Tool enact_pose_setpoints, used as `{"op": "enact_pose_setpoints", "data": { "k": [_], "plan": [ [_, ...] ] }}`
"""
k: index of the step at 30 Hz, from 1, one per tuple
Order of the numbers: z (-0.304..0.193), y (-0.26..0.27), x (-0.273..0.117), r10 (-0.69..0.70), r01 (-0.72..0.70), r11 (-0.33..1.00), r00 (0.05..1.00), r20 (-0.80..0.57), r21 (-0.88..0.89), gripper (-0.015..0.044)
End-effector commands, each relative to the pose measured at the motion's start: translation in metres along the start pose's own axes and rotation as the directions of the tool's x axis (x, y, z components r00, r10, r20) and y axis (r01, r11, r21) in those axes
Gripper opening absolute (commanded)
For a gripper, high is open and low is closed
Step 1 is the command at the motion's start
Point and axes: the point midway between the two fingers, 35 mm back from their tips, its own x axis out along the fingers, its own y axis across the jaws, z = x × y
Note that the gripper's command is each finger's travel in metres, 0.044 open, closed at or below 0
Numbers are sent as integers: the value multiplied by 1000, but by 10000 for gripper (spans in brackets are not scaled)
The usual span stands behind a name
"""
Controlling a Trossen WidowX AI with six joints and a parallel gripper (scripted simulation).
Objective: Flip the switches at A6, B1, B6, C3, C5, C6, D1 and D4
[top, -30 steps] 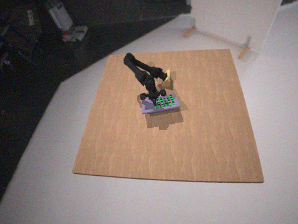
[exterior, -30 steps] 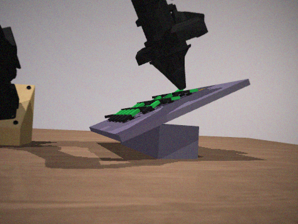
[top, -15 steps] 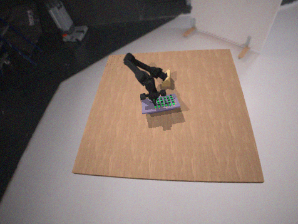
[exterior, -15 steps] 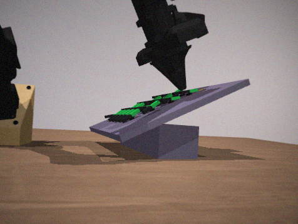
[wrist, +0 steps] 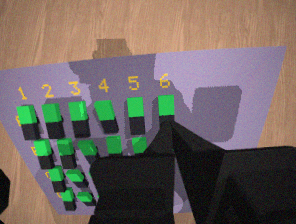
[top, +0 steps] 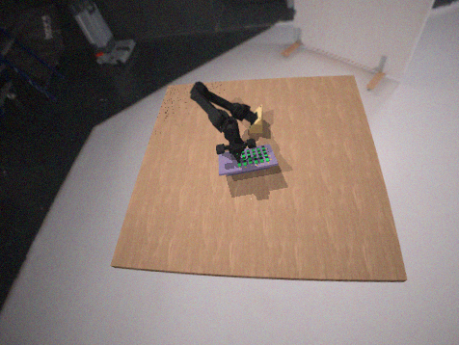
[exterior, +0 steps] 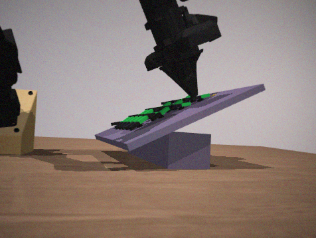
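The purple panel is tilted, its far edge raised. Its switches have green far halves and black near halves. My gripper is shut and empty, its tips at the black near end of switch A6, seemingly touching it. Switches A5 and A4 stand left of it. Switches B1 and D1 show in the wrist view. The gripper hides B6, C3 to C6 and D4 there. Which ends are raised is hard to tell.
A wedge-shaped block supports the panel from below. A tan block stands beside the arm, on the arm's side of the panel. A white board on wooden feet stands beyond the wooden table top.
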Motion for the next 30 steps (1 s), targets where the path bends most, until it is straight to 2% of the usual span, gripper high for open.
{"op": "enact_pose_setpoints", "data": {
  "k": [1, 18, 20, 25, 30],
  "plan": [
    [0, 1, 1, 5, -5, 1000, 1000, 0, -3, 0],
    [0, 1, 4, 5, -5, 1000, 1000, 0, -3, 0],
    [1, 1, -5, 4, -4, 1000, 1000, -3, 1, 0],
    [2, 2, -59, 8, -8, 1000, 1000, -27, -4, 0],
    [2, 2, -61, 8, -8, 1000, 1000, -28, -4, 0]
  ]
}}
